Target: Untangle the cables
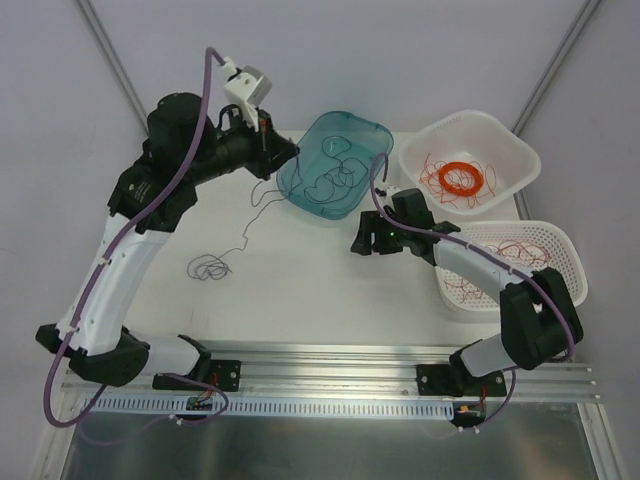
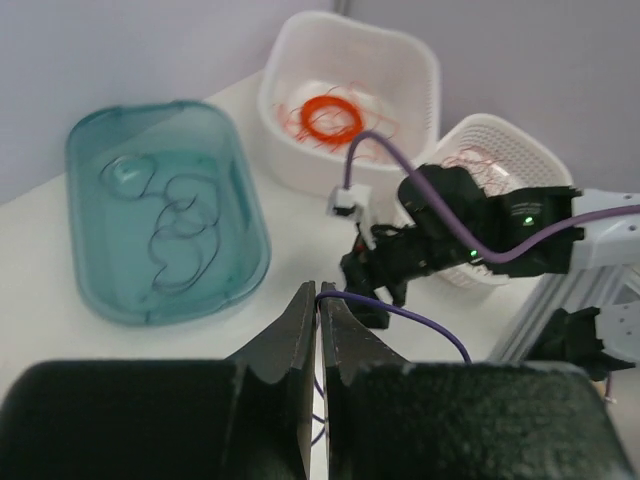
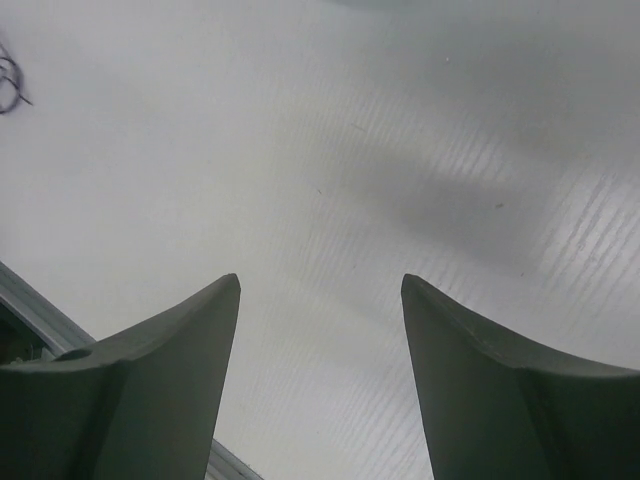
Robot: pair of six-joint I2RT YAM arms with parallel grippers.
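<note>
**knotty_dan:** So where's this at? One loose dark wire point(image 1: 210, 267) is left out on the table point(image 1: 300, 290). Its bottom end is curled in a little squiggle, and the rest runs straight up to the left gripper point(image 1: 265, 135).

**servo_sue:** Yeah, I'd call this the untangling step. The left fingers are pressed flat together up high, just beside the teal tray point(image 1: 370, 150). The strand looks pinched between them, but it's so thin and the wrist view so blurry that I can't swear to it. The tray already has other dark wires point(image 1: 340, 175) looped in it, so I'm guessing this one goes there too.

**knotty_dan:** Next move then?

**servo_sue:** Probably bring the wire over to the right gripper, still holding it, so the right can grip the curled end. The tail is long, so it could drag.

**knotty_dan:** And the right gripper point(image 1: 362, 243)?

**servo_sue:** Its fingers are spread apart with nothing in them, hovering low over bare table just in front of the tray. It's a bit close to the tray's right end, so I'd watch that.

**knotty_dan:** Other stuff?

**servo_sue:** The white bin point(image 1: 430, 140) behind holds an orange ring coil point(image 1: 462, 178) and some red strands. The slotted basket point(image 1: 560, 255) on the right has red wires point(image 1: 515, 250), with the right arm reaching across it.
</note>
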